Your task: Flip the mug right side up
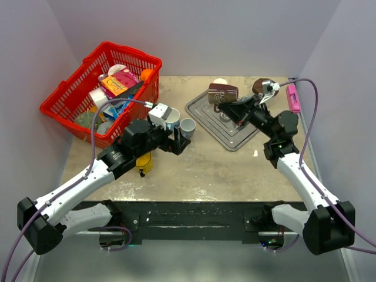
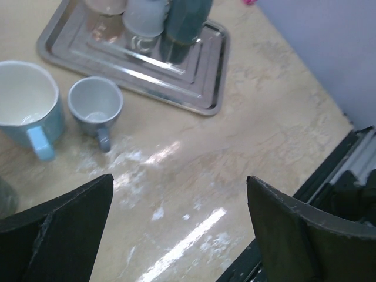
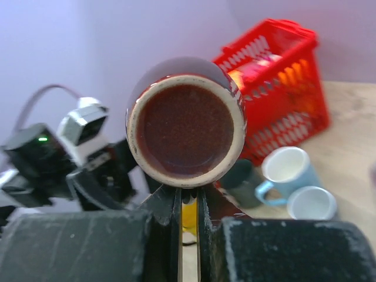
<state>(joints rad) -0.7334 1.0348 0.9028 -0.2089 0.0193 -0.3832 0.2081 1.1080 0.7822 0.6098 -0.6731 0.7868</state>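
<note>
your right gripper (image 3: 188, 198) pinches the glossy brown ceramic mug (image 3: 185, 126) narrowly; fast rotation could swivel or drop it. left gripper (image 2: 179, 189) spread, empty.

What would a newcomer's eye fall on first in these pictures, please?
Probably the brown mug, gripped on its side by the right gripper over the metal tray just right of the middle. Then the bright red basket, full of packets, at the far left, and the open left gripper near a light blue mug and a small grey mug.
</note>
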